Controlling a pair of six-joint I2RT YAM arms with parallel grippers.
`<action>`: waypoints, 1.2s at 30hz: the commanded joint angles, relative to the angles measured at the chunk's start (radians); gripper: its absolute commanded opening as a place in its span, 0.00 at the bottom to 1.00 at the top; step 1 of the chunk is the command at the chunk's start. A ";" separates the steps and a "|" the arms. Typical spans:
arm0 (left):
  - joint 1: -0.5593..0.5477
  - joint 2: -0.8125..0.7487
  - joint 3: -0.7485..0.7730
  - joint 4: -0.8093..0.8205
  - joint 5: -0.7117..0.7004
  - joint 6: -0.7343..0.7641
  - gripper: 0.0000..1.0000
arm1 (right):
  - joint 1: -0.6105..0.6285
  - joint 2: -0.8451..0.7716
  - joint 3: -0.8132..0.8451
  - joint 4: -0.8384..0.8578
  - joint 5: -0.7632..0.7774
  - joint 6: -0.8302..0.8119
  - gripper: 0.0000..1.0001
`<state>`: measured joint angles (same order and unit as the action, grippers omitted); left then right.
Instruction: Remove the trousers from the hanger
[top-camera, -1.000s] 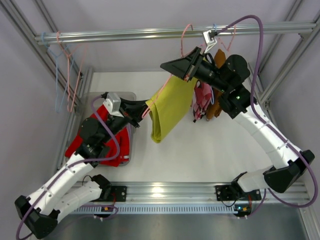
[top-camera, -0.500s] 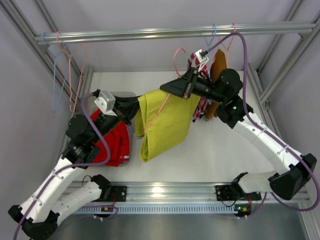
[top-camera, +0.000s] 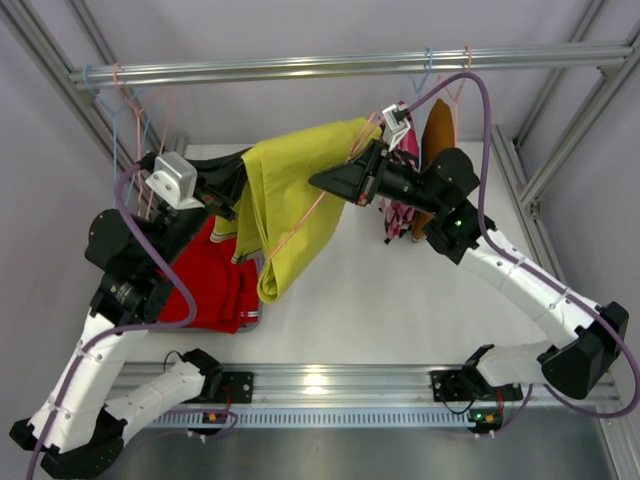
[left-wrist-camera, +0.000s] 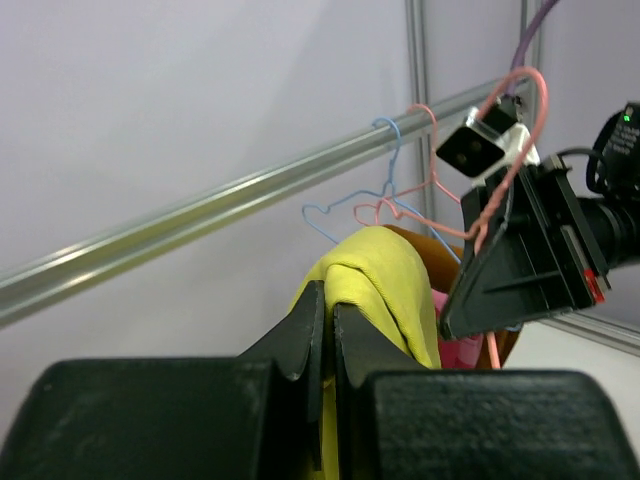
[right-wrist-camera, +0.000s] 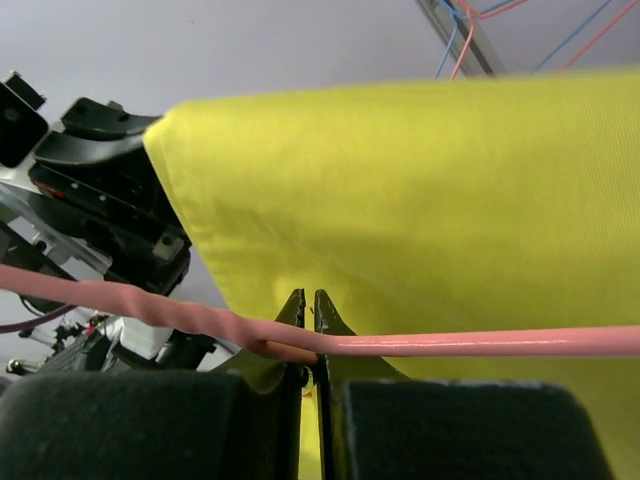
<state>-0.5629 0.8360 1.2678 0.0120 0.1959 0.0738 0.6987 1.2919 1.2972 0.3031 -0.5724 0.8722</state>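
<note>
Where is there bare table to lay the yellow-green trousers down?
The white table is bare in the middle front, between the red cloth trousers on the left, the right arm and the near aluminium rail. It is crowded at the back right, under the hanging pink and orange garments.

This is my test cell in a robotics lab, not a home. The white table is boxed in by an aluminium extrusion frame and plain grey panels. At the table's near edge, my left arm and right arm are bolted to a slotted rail, trailing purple cables. A bare metal bar spans above the table's far edge.
</note>
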 joint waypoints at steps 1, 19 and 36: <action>0.017 -0.017 0.165 0.237 -0.069 0.078 0.00 | 0.030 0.015 -0.027 0.024 -0.029 -0.055 0.00; 0.043 0.097 0.571 0.131 -0.306 0.621 0.00 | 0.077 0.041 -0.045 0.019 -0.034 -0.088 0.00; 0.095 -0.224 0.467 -0.414 -0.426 0.785 0.00 | 0.177 -0.002 -0.029 -0.081 -0.043 -0.251 0.00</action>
<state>-0.4759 0.6628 1.7725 -0.3267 -0.2226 0.8207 0.8574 1.3315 1.2434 0.2268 -0.6079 0.6884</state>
